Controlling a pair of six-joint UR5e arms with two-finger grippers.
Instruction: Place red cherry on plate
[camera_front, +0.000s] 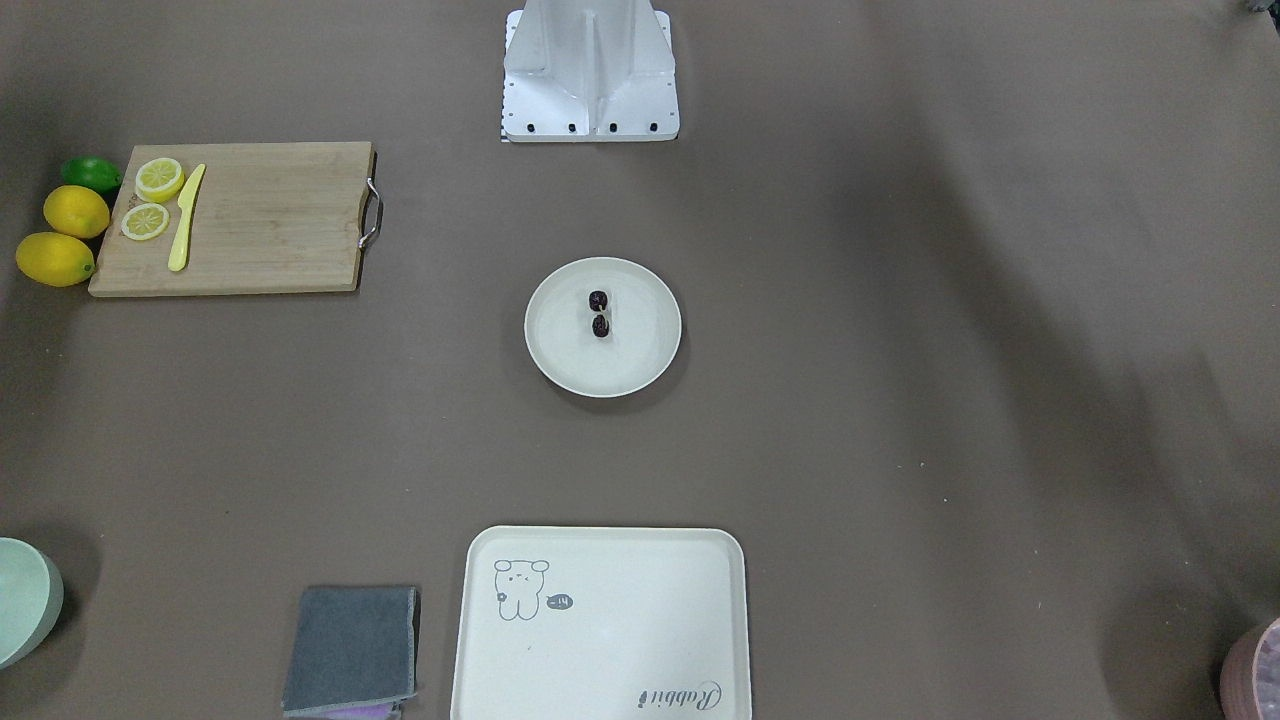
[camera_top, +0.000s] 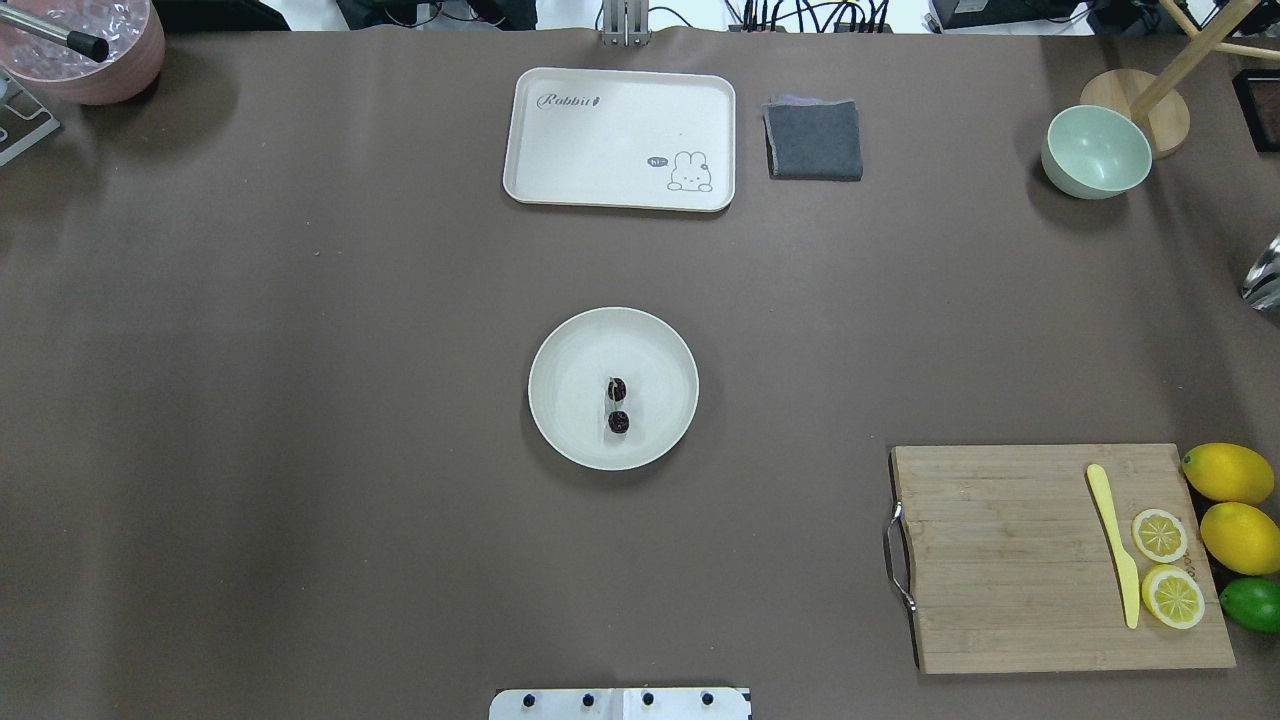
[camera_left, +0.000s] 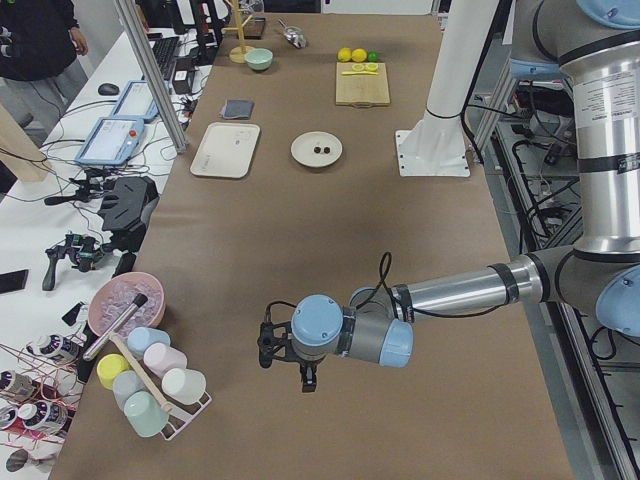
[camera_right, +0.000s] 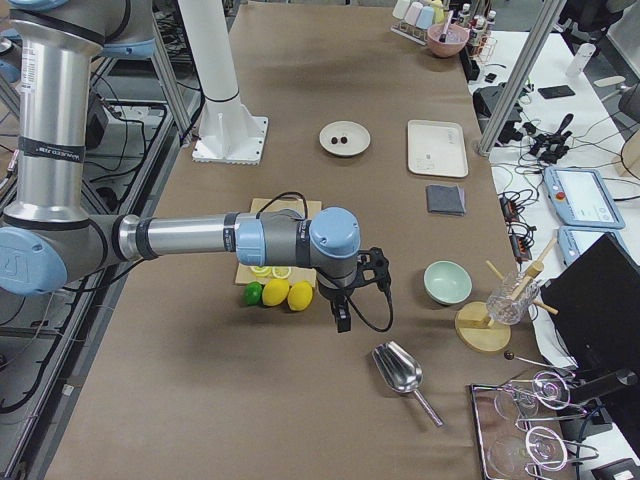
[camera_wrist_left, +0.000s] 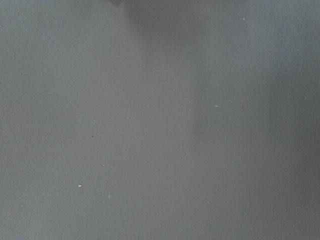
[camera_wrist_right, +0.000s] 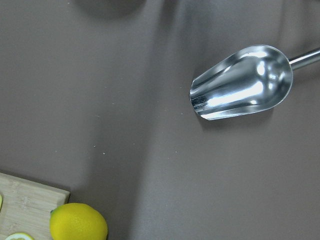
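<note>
The red cherry (camera_front: 599, 313), a joined pair of tiny dark fruits, lies near the middle of the round cream plate (camera_front: 560, 362) at the table's centre. Overhead, the red cherry (camera_top: 618, 405) rests inside the plate (camera_top: 570, 425) with nothing near it. Neither gripper shows in the overhead or front views. In the exterior left view my left gripper (camera_left: 300, 375) hangs over bare table far from the plate (camera_left: 303, 154). My right gripper (camera_right: 342, 318) hangs beside the lemons, far from the plate (camera_right: 331, 144). Both grippers are open.
A wooden cutting board (camera_top: 1000, 590) carries lemon slices (camera_top: 1160, 535) and a yellow knife (camera_top: 1116, 545), with lemons (camera_top: 1228, 472) and a lime beside it. A cream tray (camera_top: 600, 130), grey cloth (camera_top: 814, 140), green bowl (camera_top: 1095, 152) and metal scoop (camera_wrist_right: 242, 82) lie around.
</note>
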